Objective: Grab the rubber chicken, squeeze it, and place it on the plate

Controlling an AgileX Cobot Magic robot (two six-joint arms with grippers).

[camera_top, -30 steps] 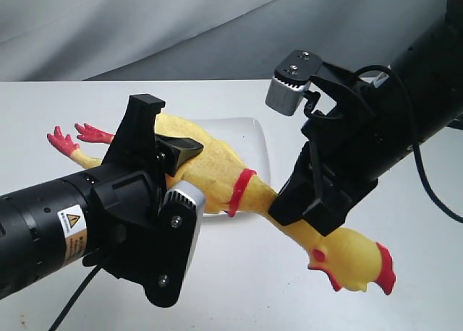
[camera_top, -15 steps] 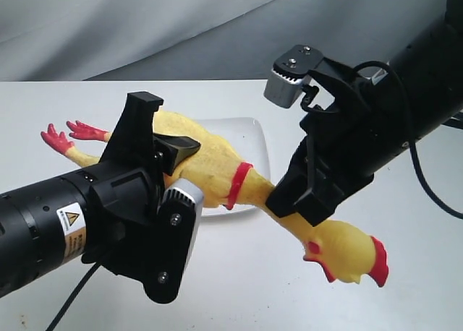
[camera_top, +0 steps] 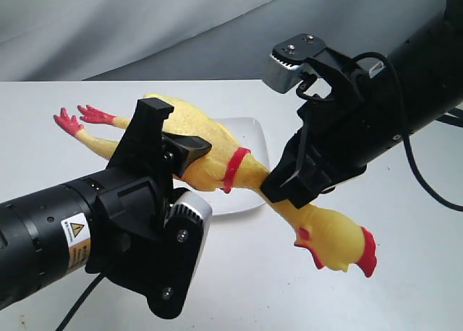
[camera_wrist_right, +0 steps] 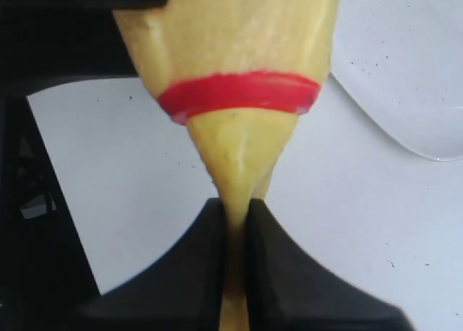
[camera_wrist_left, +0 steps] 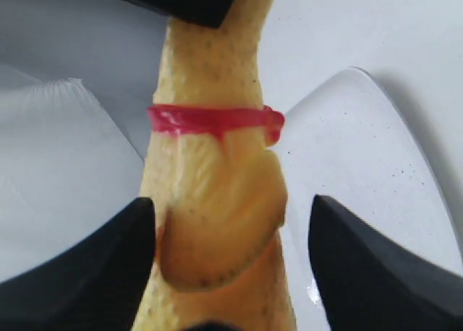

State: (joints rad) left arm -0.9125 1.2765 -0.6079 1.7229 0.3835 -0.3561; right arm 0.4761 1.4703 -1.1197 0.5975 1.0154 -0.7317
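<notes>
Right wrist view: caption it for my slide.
Right gripper squeezing the rubber chicken flat at the neck, beside its red band; white plate in the background.

plate (camera_top: 257, 139) mostly hidden, rubber chicken (camera_top: 199, 125) partly covered

The table (camera_top: 405, 259) is a plain white, matte top with a straight far edge. Up close in the right wrist view, its surface (camera_wrist_right: 108, 165) carries a scatter of tiny dark specks. The only thing seen lying directly on it is the plate (camera_top: 255, 137). It is glossy white and rounded-square, with a slightly raised rim and faint specks, and it sits flat near the middle.
</notes>
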